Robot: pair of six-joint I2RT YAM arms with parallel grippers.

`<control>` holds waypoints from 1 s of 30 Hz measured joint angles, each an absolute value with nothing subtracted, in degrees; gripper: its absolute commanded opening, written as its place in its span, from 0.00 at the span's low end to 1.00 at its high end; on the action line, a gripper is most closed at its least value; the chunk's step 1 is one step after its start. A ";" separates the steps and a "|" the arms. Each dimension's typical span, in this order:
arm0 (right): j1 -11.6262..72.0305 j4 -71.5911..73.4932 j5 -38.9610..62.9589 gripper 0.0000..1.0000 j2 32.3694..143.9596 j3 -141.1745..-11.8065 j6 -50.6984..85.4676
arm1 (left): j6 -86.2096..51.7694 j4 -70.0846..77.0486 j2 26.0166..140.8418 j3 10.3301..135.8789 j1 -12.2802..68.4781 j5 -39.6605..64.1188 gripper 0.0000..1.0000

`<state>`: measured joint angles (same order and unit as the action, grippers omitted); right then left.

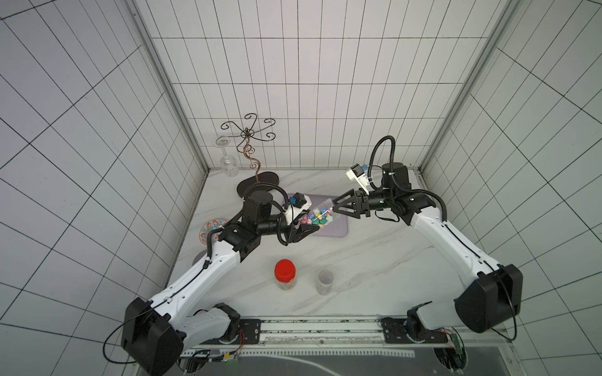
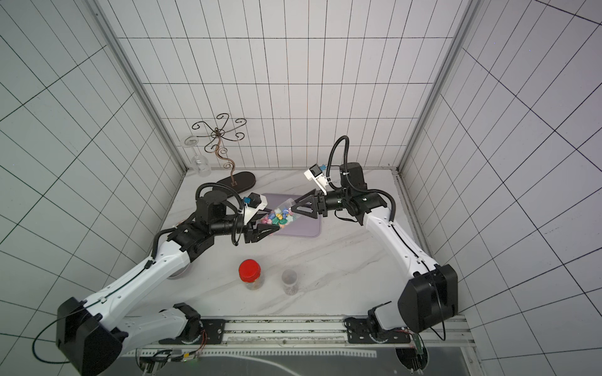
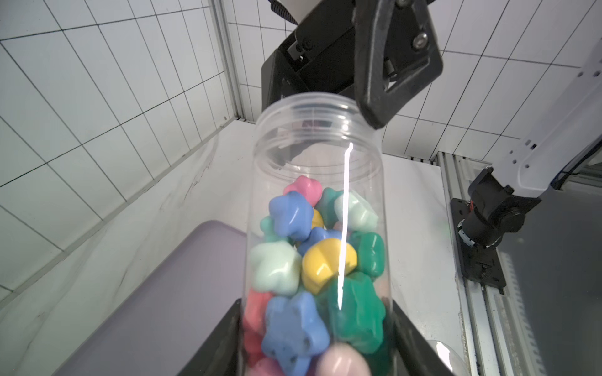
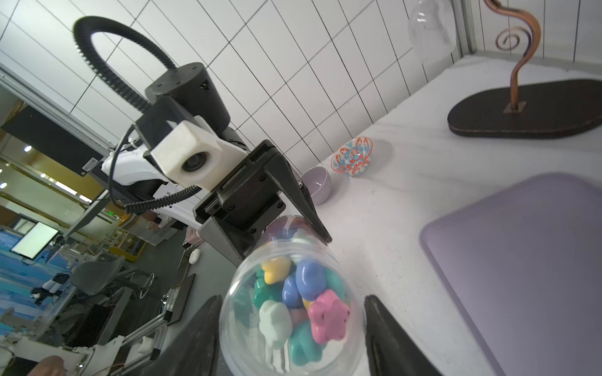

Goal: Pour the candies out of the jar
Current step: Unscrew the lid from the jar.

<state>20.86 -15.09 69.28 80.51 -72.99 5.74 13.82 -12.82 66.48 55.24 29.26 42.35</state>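
A clear plastic jar (image 1: 317,216) with no lid hangs tilted over the purple tray (image 1: 337,229). My left gripper (image 1: 308,225) is shut on its lower body, a finger on each side in the left wrist view. The candies (image 3: 312,260), pastel and green stars, are all inside the jar and also show through its mouth (image 4: 303,302). My right gripper (image 1: 334,205) is shut on the jar. Its jaws stand on either side of the jar's threaded rim, and both fingers touch it. In both top views the jar's mouth points at the right gripper (image 2: 293,204).
Near the front stand a red-lidded jar (image 1: 285,271) and a small clear cup (image 1: 325,281). A wire stand on a dark oval base (image 1: 257,185) and a hanging wine glass (image 1: 228,162) are at the back left. A patterned bowl (image 4: 353,156) and a purple bowl (image 4: 316,184) sit at the left.
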 measured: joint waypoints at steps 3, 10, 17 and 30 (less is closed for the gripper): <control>20.62 -10.72 71.55 0.50 78.91 -71.24 5.50 | 12.73 -11.77 66.87 55.40 28.47 46.70 0.42; 20.47 -5.39 75.40 0.50 78.52 -68.79 4.91 | 10.83 -11.75 67.70 55.44 27.90 52.14 0.43; 20.47 -4.21 75.68 0.50 78.52 -68.71 5.13 | 11.03 -11.79 67.81 55.48 27.79 52.64 0.43; 18.50 -4.12 73.38 0.49 77.71 -68.71 8.51 | 12.47 -12.27 68.20 55.51 27.81 50.59 0.43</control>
